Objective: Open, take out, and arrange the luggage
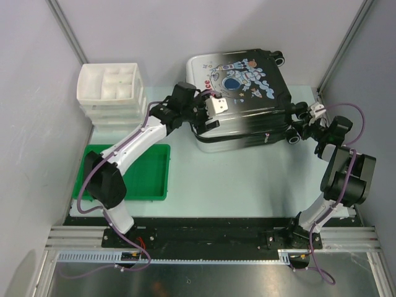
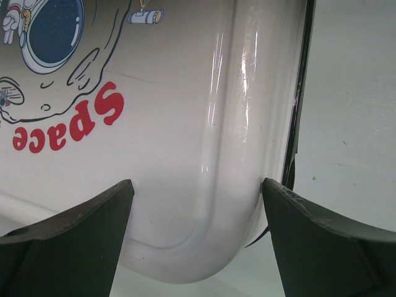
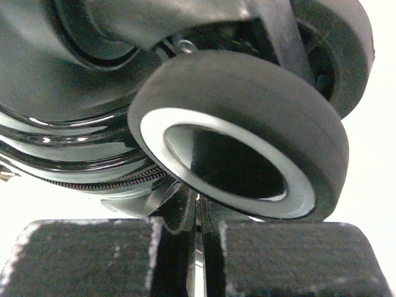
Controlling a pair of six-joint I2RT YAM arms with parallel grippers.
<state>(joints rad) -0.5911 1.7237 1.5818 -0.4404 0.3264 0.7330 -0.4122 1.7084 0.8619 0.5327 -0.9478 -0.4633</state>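
Well, from above we see the luggage lying closed and flat on the table, the left gripper at its white corner, the right gripper by a wheel. The left wrist view adds that its fingers stand spread around that corner. Only the right wrist view shows the right fingers pressed together under the wheel, beside the zipper. We judge that the zipper must be drawn slowly along its line while the left side steadies the luggage.
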